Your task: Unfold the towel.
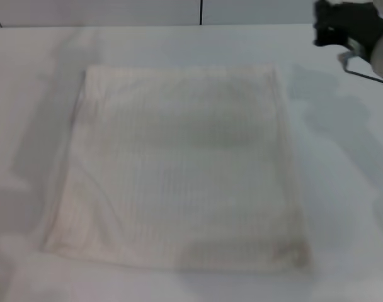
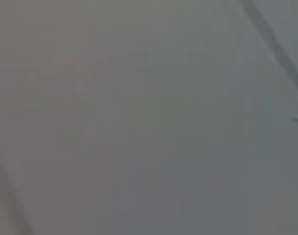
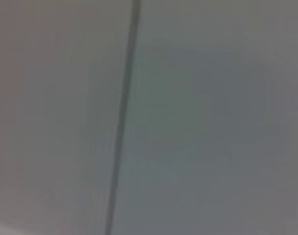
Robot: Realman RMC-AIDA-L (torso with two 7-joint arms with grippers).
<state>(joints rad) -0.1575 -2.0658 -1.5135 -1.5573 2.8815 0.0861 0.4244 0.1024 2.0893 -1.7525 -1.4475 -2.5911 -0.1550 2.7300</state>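
The towel (image 1: 179, 167) is a cream-white squarish cloth with faint ribbed stripes. It lies flat on the white table (image 1: 342, 189) in the middle of the head view. No tag shows on it. My right gripper (image 1: 349, 28) is a dark shape raised at the far right, beyond the towel's far right corner and apart from it. My left gripper is out of view. Both wrist views show only plain grey surface with thin dark lines and no towel.
The table's far edge meets a pale wall (image 1: 116, 11) with a dark vertical seam (image 1: 200, 11). A cable (image 1: 361, 74) hangs from the right arm. Bare table surrounds the towel on all sides.
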